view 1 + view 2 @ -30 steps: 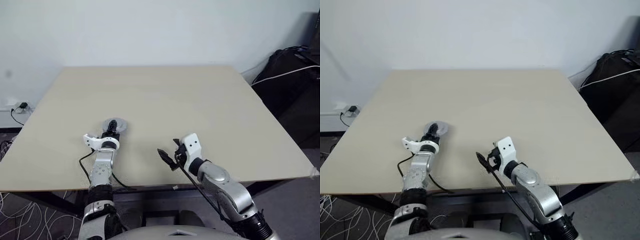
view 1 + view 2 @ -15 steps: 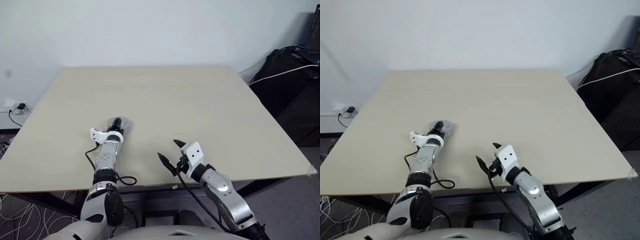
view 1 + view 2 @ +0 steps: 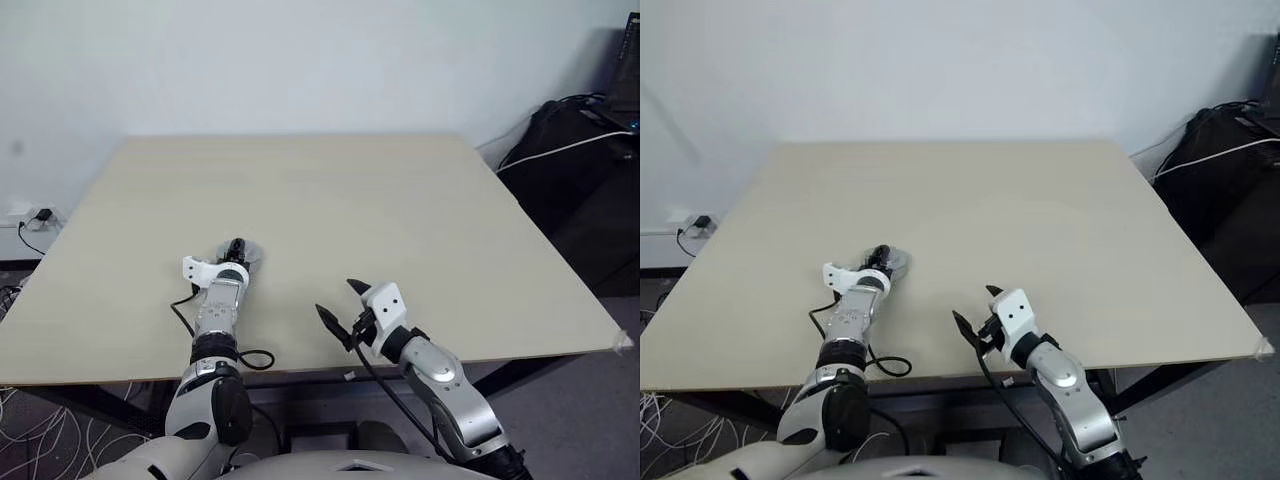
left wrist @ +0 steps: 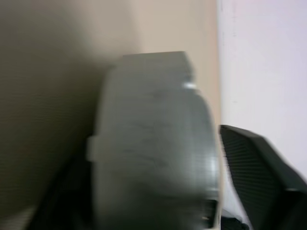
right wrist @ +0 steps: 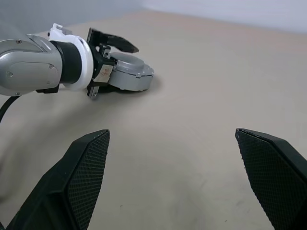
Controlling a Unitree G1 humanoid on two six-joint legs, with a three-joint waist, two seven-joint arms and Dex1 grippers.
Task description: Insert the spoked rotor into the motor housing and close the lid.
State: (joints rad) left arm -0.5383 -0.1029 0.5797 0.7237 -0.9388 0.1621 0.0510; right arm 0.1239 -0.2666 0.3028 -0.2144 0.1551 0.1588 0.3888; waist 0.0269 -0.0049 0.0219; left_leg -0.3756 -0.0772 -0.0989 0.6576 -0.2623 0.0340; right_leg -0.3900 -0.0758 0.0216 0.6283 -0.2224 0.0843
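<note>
- Resting on the tan tabletop (image 3: 400,210), left of the middle of the head view, is a round grey disc, the lid (image 5: 130,73), lying flat on top of the motor parts.
- The left pincer (image 5: 106,55) is right at the lid. One black finger (image 5: 113,41) sits just above the lid's top. The other finger is low beside its rim.
- I cannot tell if the left fingers squeeze the lid or only sit close around it.
- In the left wrist view the lid's grey side (image 4: 153,143) is very near, with one black finger (image 4: 259,167) just beside it and a small gap between them.
- The right pincer (image 3: 338,302) is in the lower middle of the head view, well apart from the lid.
- Its two black fingers (image 5: 81,177) are spread wide and pinch nothing.
- A dark bag (image 3: 575,150) with a white cord sits at the right edge, past the tabletop.
</note>
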